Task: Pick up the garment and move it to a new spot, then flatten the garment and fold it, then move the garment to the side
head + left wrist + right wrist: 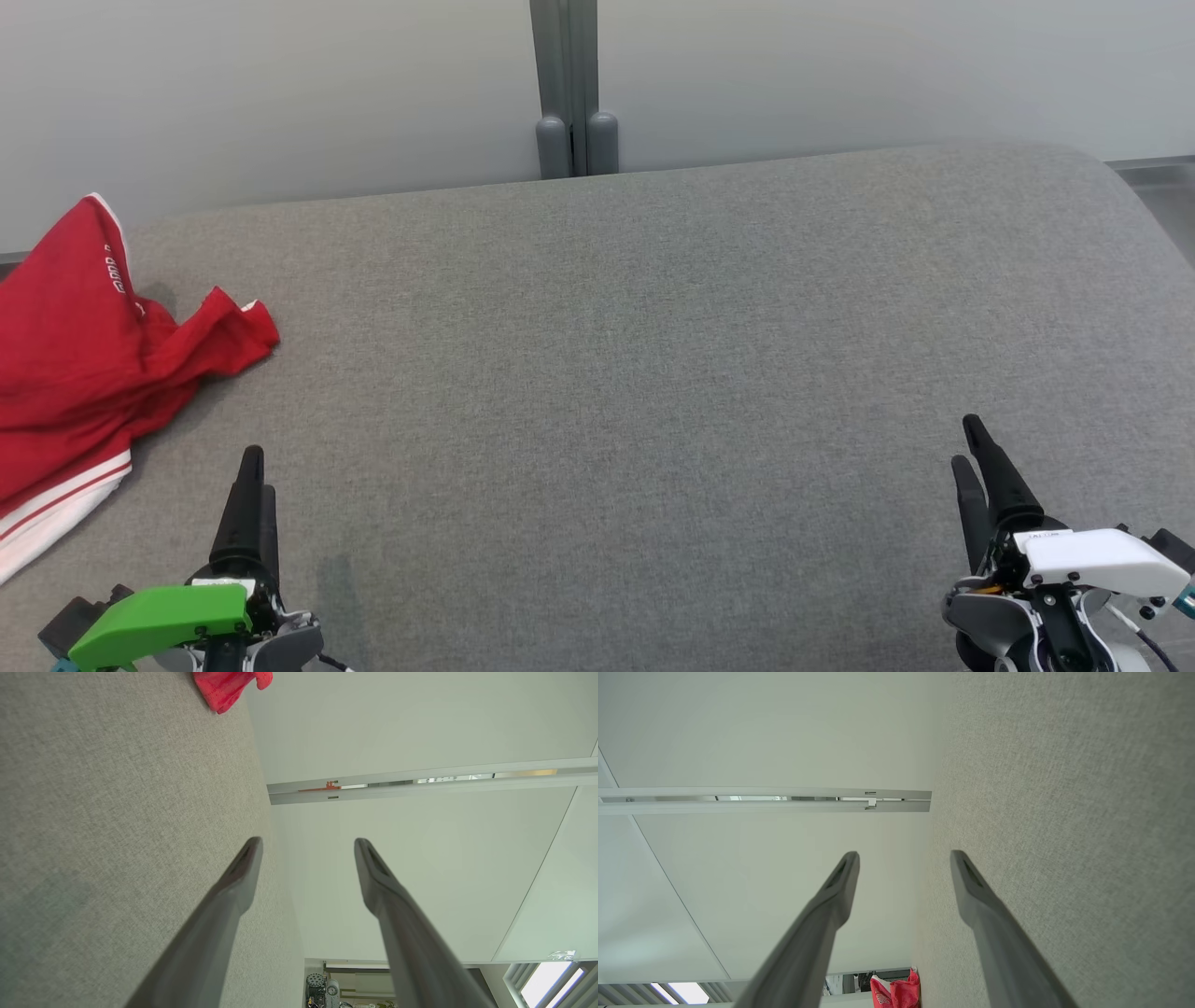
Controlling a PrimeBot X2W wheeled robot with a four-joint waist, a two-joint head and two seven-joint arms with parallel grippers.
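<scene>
Your head view shows a grey woven surface with rounded far corners, meeting a pale wall and a grey post at 12 o'clock. The crumpled red garment, white-trimmed, lies at 9 o'clock.

Your left wrist view shows the left gripper spread and empty, with the garment at 11 o'clock.

Your right wrist view shows the right gripper spread and empty, with the garment at 6 o'clock.

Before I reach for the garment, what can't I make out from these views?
Garment, head view: its left side and lower hem run off the left edge, so its full shape is unknown.
Print on it, head view: too small to read.
Left wrist view: the top edge cuts it to a red corner.
Right wrist view: small, cut by the bottom edge.
</scene>
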